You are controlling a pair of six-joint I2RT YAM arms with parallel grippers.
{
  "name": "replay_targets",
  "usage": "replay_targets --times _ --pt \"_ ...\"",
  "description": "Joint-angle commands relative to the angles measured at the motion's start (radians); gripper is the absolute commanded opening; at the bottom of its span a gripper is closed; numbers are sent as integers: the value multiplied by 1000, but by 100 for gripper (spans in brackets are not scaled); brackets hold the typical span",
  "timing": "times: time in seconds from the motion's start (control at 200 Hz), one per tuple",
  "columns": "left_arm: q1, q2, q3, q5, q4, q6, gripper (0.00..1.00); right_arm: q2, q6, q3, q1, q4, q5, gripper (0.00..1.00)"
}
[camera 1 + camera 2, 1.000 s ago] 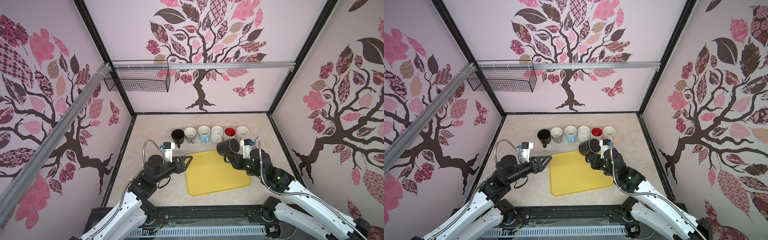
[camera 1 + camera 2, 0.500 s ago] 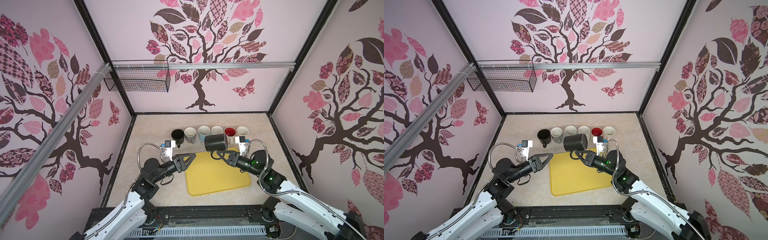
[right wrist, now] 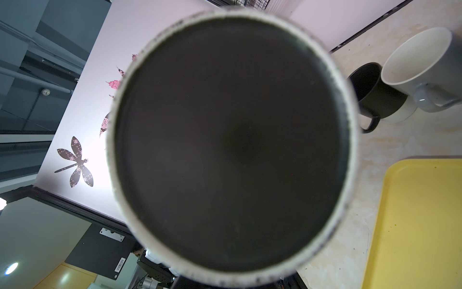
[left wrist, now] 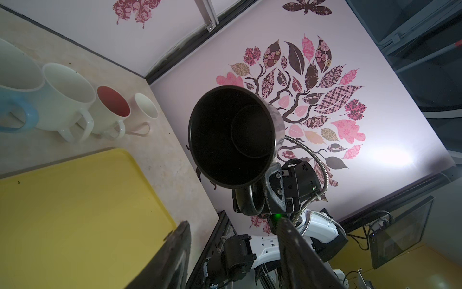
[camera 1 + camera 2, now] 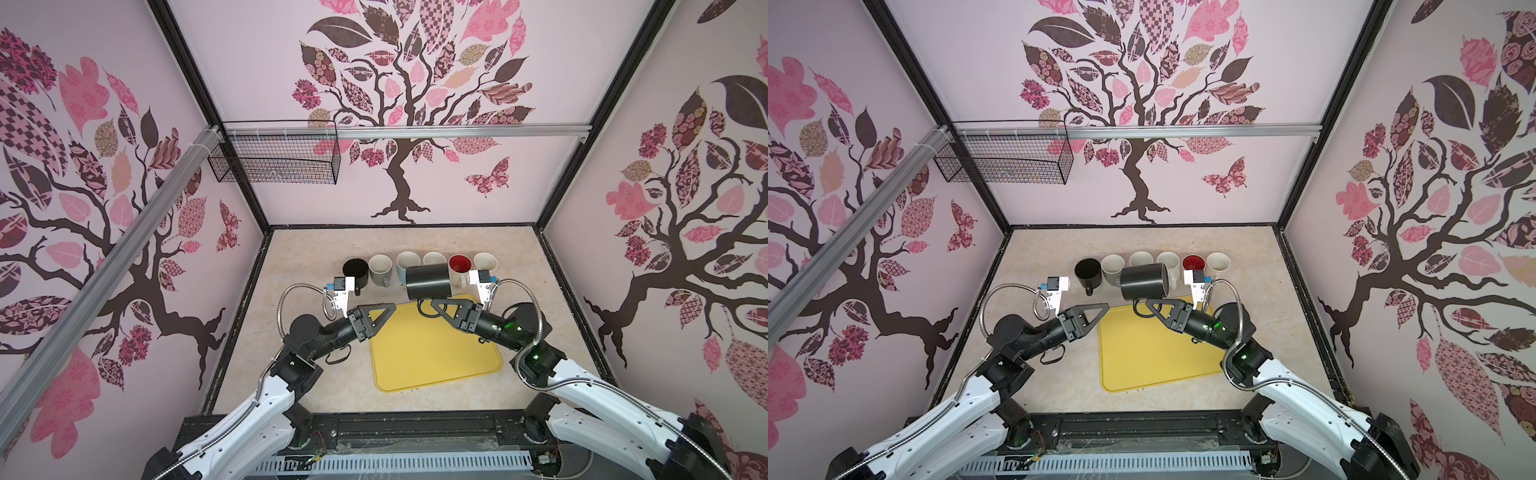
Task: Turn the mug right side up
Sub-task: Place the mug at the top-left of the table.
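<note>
Walls [image 5: 478, 187]: tree decals [image 5: 400, 124] | tabletop [image 5: 457, 239]: beige | yellow tray [image 5: 432, 357] | black mug [image 5: 428, 282] aloft

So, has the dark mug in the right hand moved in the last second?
Yes. The dark mug in the right hand shifted to the robot's left: from in front of the red mug to in front of the white mug beside it.

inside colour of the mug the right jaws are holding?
Black. The held mug faces its opening toward the left wrist view, which shows it best.
</note>
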Motion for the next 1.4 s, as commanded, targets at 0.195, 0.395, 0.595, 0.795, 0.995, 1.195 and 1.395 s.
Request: replay_targets --times 0.195,0.395,0.595,0.795,0.995,1.195,1.395 --pt "-9 47 -24 32 131 -33 57 43 15 42 10 205 -29 0" --pt "-15 69 -26 35 151 -36 57 88 12 42 42 239 -16 0" --pt "-19 81 -24 38 158 -38 57 136 -11 72 80 263 -3 0" --pt "-22 80 -24 37 160 -45 56 191 -5 84 104 328 24 0" --pt "-22 56 -40 25 149 -41 56 159 -85 121 109 234 83 0" --pt "-23 -19 -43 -11 44 -3 56 49 -223 181 108 -17 179 0" --pt "-22 -34 -17 -10 -14 30 56 85 -201 177 108 36 155 0"
